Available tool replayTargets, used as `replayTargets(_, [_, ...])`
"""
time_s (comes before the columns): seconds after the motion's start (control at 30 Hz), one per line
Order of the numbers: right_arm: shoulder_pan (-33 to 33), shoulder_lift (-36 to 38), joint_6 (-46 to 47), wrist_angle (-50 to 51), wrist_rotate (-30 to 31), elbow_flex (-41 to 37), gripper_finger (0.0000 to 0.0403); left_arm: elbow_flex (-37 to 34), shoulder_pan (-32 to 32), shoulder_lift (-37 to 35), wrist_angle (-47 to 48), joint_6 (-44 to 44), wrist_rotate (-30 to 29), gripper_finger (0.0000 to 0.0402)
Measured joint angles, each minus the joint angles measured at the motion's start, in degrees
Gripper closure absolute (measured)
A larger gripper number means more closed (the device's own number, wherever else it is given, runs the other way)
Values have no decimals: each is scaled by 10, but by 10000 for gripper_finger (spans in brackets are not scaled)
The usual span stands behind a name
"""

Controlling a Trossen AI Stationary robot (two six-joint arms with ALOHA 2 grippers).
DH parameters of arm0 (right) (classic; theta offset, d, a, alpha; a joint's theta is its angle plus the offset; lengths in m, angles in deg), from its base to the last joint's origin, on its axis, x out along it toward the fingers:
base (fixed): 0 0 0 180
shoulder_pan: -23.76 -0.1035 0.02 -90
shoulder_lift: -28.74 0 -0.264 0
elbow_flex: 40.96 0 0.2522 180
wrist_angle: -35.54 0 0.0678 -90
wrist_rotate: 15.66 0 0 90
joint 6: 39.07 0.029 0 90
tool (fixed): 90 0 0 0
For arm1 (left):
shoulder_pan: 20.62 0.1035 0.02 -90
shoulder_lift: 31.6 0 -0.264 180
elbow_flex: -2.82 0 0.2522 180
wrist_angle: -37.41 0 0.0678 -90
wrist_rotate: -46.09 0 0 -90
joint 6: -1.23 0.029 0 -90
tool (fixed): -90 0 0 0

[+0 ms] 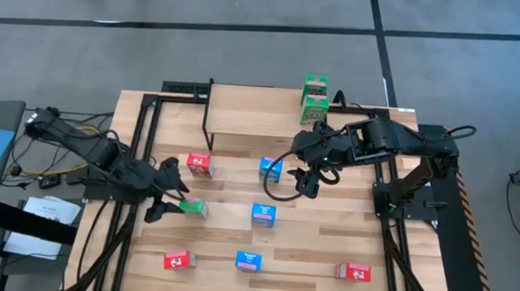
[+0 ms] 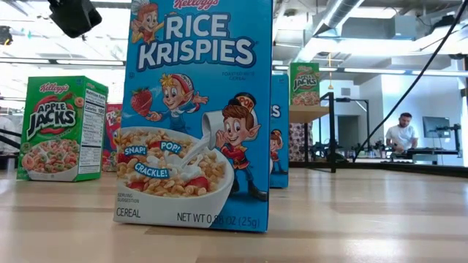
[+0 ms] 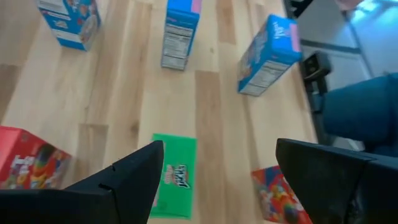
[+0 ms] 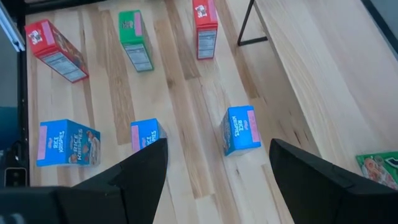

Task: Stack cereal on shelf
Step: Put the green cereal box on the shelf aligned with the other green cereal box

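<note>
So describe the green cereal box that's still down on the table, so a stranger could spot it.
Start at the left gripper, open at the table's left side. The green box stands just beyond its fingertips. It is the only green box off the shelf; its table neighbours are red or blue.

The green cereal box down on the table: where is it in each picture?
High view: green box left of centre, by the left gripper.
Low view: far left.
Left wrist view: bottom centre, between the fingers.
Right wrist view: top, left of centre.
Landmark: the shelf, missing only from left wrist view.
</note>
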Motion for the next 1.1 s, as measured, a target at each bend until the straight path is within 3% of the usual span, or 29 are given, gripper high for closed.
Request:
replayTargets(0.57, [0,-2,-1,-1,-2,0,97,0,-30,98,17,10,-69,101])
replayTargets(1.1, [0,-2,-1,-1,-2,0,97,-5,-30,99,43,-10,-85,101])
